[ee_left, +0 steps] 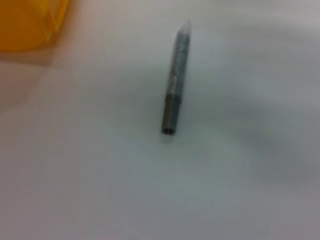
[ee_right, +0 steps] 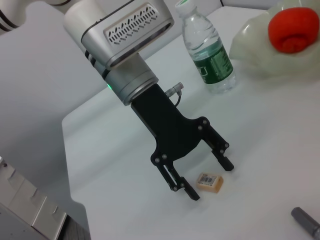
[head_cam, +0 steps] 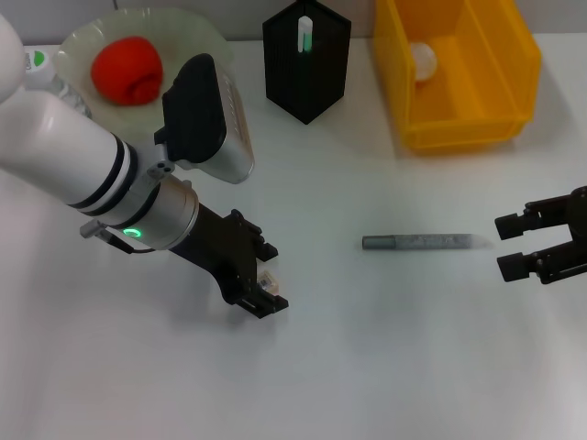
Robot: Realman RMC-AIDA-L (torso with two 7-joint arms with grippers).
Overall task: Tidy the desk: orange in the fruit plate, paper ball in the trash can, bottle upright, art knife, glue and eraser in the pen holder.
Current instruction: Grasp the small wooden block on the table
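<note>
While the left gripper [head_cam: 260,295] is hanging low over the white table [head_cam: 385,367] with its black fingers [ee_right: 224,160] spread wide, the tan eraser [ee_right: 209,181] is lying flat on the table between the fingertips, its white label facing up. Its long axis is running roughly across the gap from one fingertip toward the other, and neither finger is touching it. In the head view the eraser is partly hidden behind the fingers.

Off to the gripper's right side, well apart, a grey stick with a pale pointed tip [head_cam: 426,242] is lying flat, its dark blunt end pointing toward the left gripper and its tip pointing toward the right gripper [head_cam: 518,246], which is hovering near that tip with its jaws apart.

Behind the left arm, the bottle [ee_right: 206,51] is standing upright beside the fruit plate [head_cam: 78,41], which is holding the orange [head_cam: 127,71]. Farther back, the pen holder [head_cam: 305,62] is showing one white-and-green stick inside, and the trash can [head_cam: 459,73] is holding a whitish ball. Nothing is lying between the open fingers and the eraser.
</note>
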